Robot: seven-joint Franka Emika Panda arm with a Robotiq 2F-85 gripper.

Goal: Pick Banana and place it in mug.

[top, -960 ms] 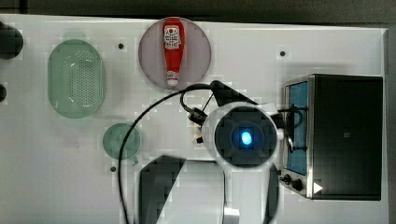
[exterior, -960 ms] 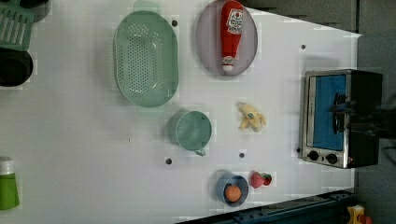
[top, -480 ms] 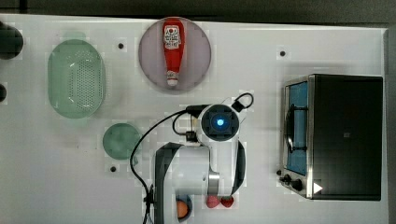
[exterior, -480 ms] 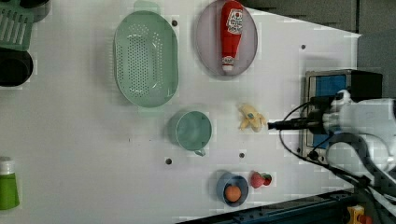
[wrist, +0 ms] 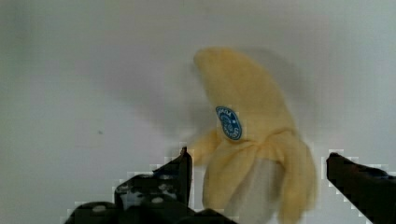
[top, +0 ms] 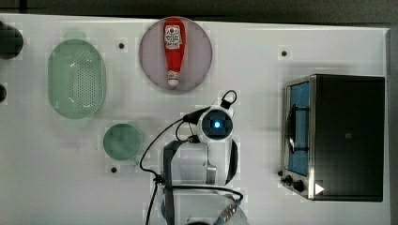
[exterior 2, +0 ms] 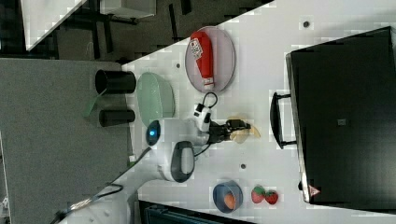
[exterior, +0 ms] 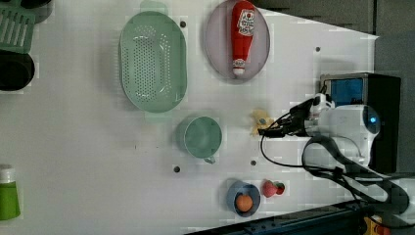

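Reaching for the pale-yellow, half-peeled toy banana (wrist: 254, 140) is the step in hand: it lies on the white tabletop (exterior: 98, 161) between the black fingers (wrist: 159, 186), which are spread wide apart and clamped on nothing. Closing is called for next, then carriage to the round mint-green mug (exterior: 201, 137). Compared with earlier, the arm has been brought down over the banana.

On the white surface (top: 244, 51), a red ketchup bottle (top: 174, 50) lies on a round grey plate (top: 199, 56) at 12 o'clock in the top view. A large perforated green strainer (top: 76, 78) sits at 10 o'clock, and a black toaster oven (top: 335, 136) with a blue-lit door at 3 o'clock. In the left view, a small blue cup (exterior: 234, 192) at 6 o'clock holds an orange fruit (exterior: 243, 202), with red strawberries (exterior: 273, 188) just beside it.
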